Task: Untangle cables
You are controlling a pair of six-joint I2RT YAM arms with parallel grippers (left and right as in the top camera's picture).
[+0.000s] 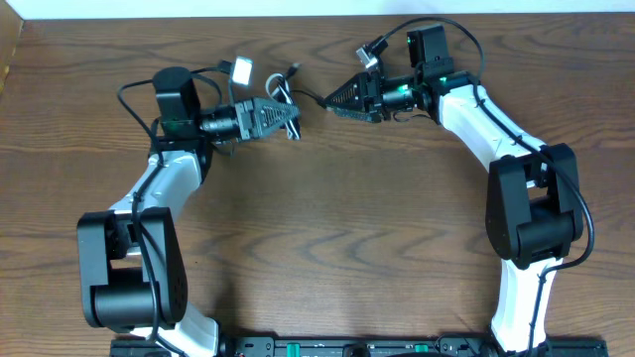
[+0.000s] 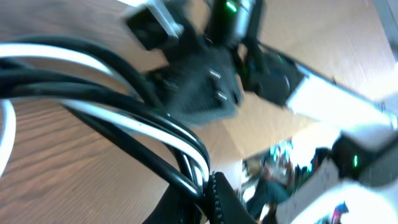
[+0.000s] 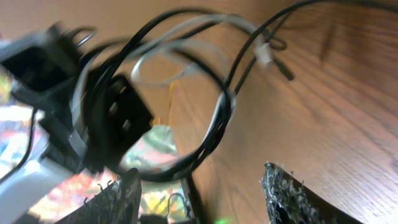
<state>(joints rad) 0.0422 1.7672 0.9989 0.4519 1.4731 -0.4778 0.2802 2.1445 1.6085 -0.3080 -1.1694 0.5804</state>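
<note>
The cables (image 1: 285,91), black and white cords in a loose bundle, are held up over the back middle of the table. My left gripper (image 1: 288,116) is shut on the bundle. In the left wrist view the black and white strands (image 2: 143,118) run into the closed jaws (image 2: 208,186). My right gripper (image 1: 335,101) is open just to the right of the bundle. In the right wrist view its fingers (image 3: 205,199) stand apart and empty, with a cable loop (image 3: 219,118) and a small plug end (image 3: 266,55) in front of them.
A wrist camera sits on my left gripper. A wrist camera (image 1: 372,50) sits near my right wrist. The brown wooden table (image 1: 327,228) stretches toward the front. The far table edge (image 1: 298,16) is close behind the cables.
</note>
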